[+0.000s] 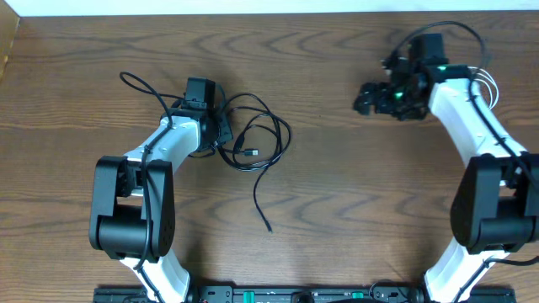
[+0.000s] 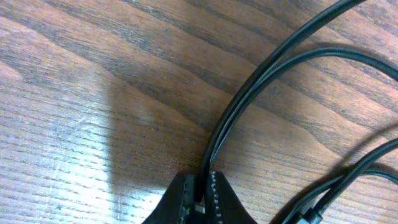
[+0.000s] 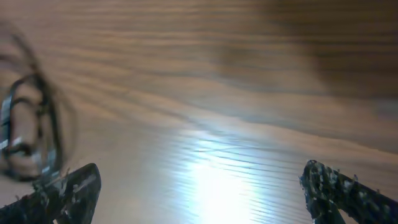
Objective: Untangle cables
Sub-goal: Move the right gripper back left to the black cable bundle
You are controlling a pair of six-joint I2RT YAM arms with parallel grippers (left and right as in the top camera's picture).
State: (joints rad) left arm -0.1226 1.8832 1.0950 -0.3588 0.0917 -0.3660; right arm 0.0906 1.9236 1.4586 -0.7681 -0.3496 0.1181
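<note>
Cables (image 1: 251,151) lay looped on the table (image 1: 354,202); my left gripper (image 2: 200,185) pinched one of them, my right gripper (image 3: 199,193) stood wide open.

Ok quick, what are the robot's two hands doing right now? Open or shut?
Left gripper: shut on a black cable.
Right gripper: open, holding nothing.

Table (image 1: 354,185): mid-brown wood, darker wavy grain streaks, pale glare patches in both wrist views. Cables (image 1: 268,139): black loops from centre toward 9 o'clock in the overhead view, glossy black in the left wrist view, where the left gripper (image 2: 200,202) is black with fine ridged finger edges. Left arm (image 1: 160,147) and right arm (image 1: 472,109): white shells, black joints; right gripper (image 1: 367,98), 1 o'clock, black, with a green light (image 1: 440,69) near it.
</note>
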